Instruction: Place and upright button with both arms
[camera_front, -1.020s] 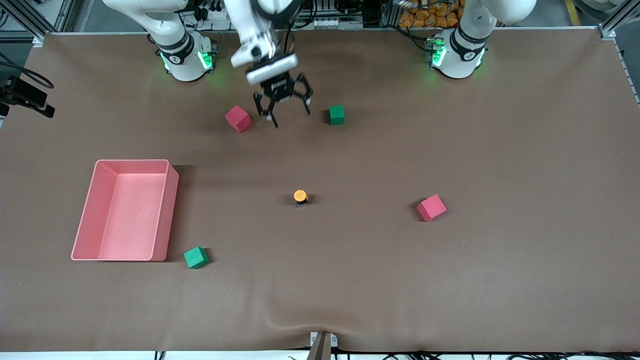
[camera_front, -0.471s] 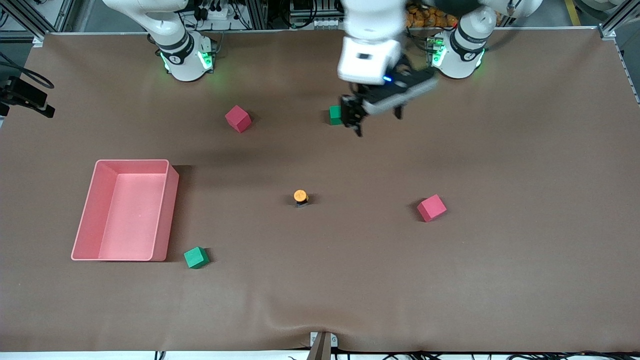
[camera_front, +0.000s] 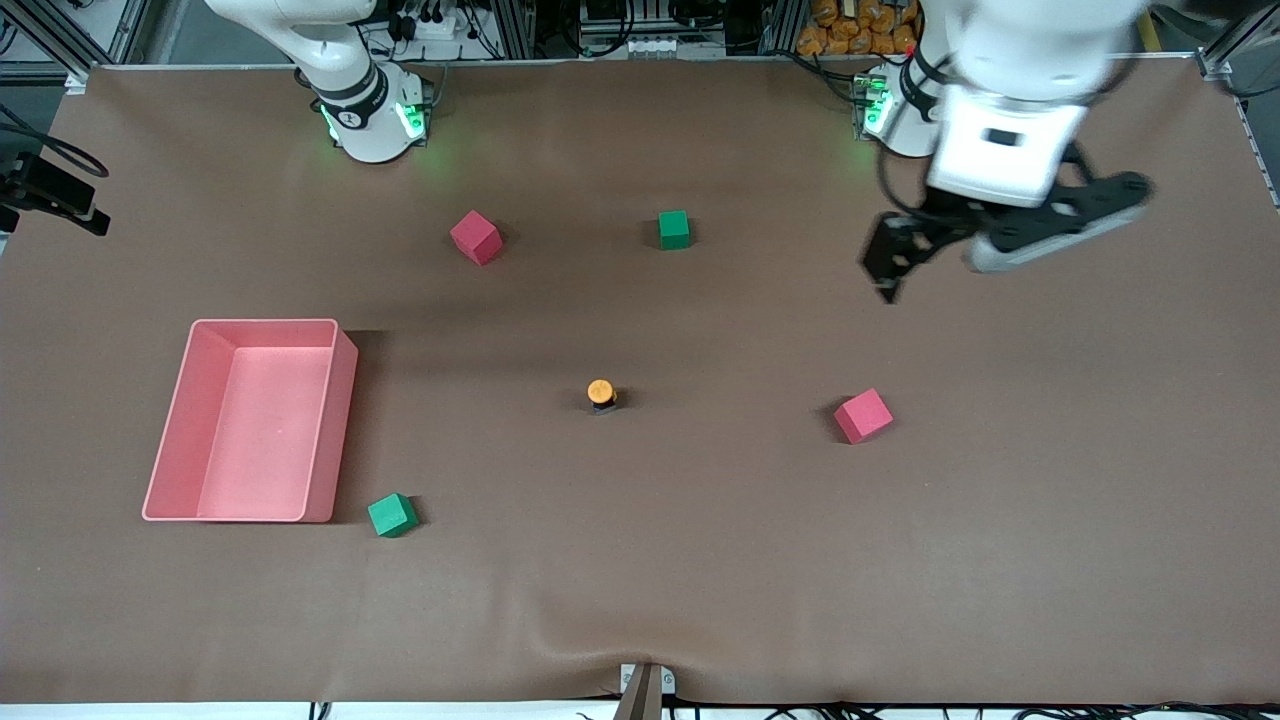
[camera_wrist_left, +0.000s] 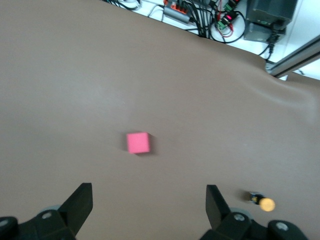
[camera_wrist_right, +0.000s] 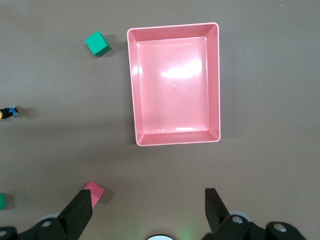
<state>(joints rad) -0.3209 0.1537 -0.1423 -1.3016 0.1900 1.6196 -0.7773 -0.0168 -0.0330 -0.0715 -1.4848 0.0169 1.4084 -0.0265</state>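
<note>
The button (camera_front: 600, 392) stands on the brown mat near the table's middle, orange cap up on its black body. It also shows in the left wrist view (camera_wrist_left: 263, 203) and at the edge of the right wrist view (camera_wrist_right: 6, 113). My left gripper (camera_front: 900, 255) is open and empty, up in the air over bare mat close to its own base; its wrist view shows the gripper (camera_wrist_left: 147, 205) with the jaws wide apart. My right gripper (camera_wrist_right: 148, 207) is open and empty, high up to the side of its base, partly in sight at the left edge of the front view.
A pink bin (camera_front: 325, 420) lies toward the right arm's end. One red cube (camera_front: 863, 415) lies beside the button toward the left arm's end. Another red cube (camera_front: 476, 237) and a green cube (camera_front: 674, 229) lie farther from the camera. A second green cube (camera_front: 392, 515) lies by the bin.
My left arm has swung fast from over the farther red and green cubes toward its own end of the table. The button and cubes have not moved.
</note>
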